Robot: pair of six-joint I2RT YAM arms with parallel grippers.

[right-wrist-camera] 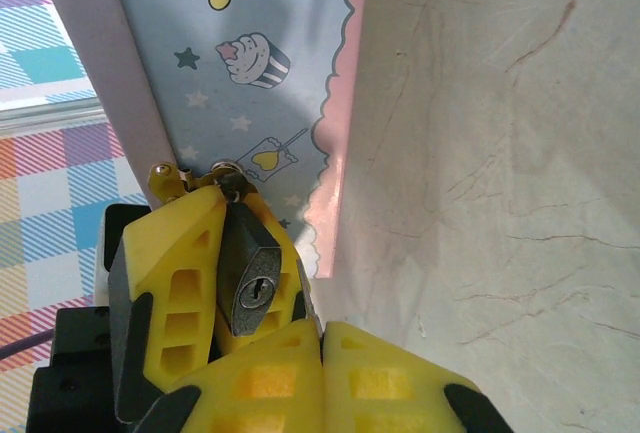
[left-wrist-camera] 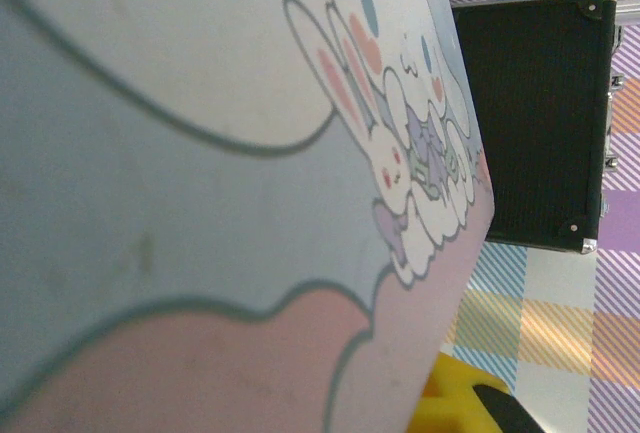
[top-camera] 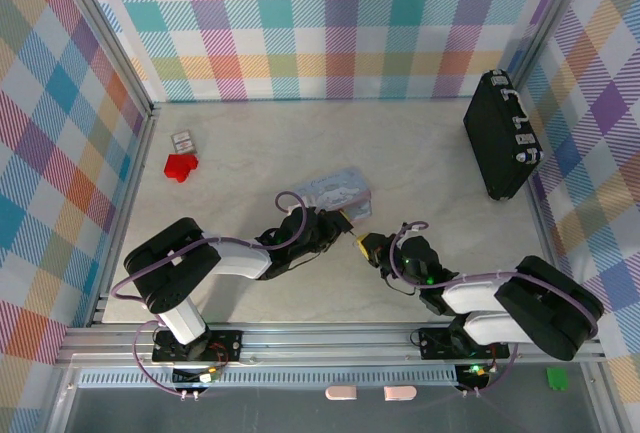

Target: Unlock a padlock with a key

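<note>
Yellow left fingers (right-wrist-camera: pixel 175 283) grip the dark padlock (right-wrist-camera: pixel 252 268) by the tin (right-wrist-camera: pixel 260 73).

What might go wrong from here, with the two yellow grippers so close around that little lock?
1. The left gripper pinches the small dark metal padlock, which seems hooked to the pale blue cartoon-printed tin; a tug may drag the tin.
2. The keyhole is a narrow slot; the shut right gripper just below it could miss and knock the padlock askew.
3. The two grippers' fingers nearly touch and could collide.
</note>
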